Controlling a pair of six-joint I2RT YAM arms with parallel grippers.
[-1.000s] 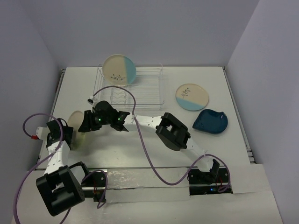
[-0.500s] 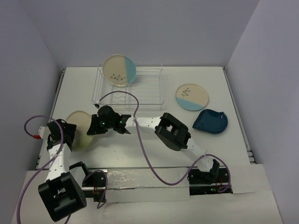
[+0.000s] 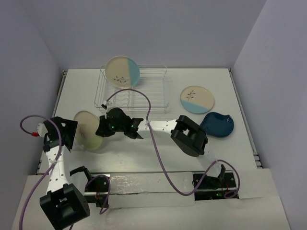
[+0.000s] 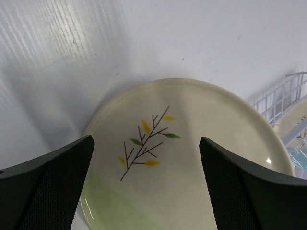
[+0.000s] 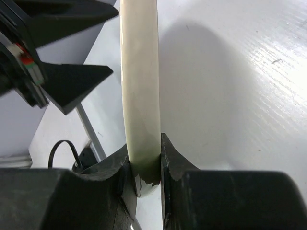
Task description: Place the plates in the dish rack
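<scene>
The cream and pale green plate point(image 3: 88, 130) stands tilted on edge above the table's left side, with my right gripper point(image 3: 101, 129) shut on its rim. In the right wrist view the plate's edge point(image 5: 139, 81) runs up from between the closed jaws of the right gripper point(image 5: 144, 168). My left gripper point(image 3: 64, 134) is open just left of the plate, apart from it. In the left wrist view the plate's sprig face point(image 4: 192, 158) shows between the spread jaws of the left gripper point(image 4: 146, 191). The dish rack point(image 3: 146, 96) holds one cream and blue plate point(image 3: 123, 72) upright at its far left.
A second cream and blue plate point(image 3: 197, 99) and the dark blue plate point(image 3: 216, 124) lie flat on the table's right side. The rack's wires point(image 4: 283, 98) show at the right of the left wrist view. The left gripper point(image 5: 62, 45) shows top left in the right wrist view.
The right gripper has carried the green plate to the right and tilted it flatter. The left gripper has let go and drawn back to the left.
</scene>
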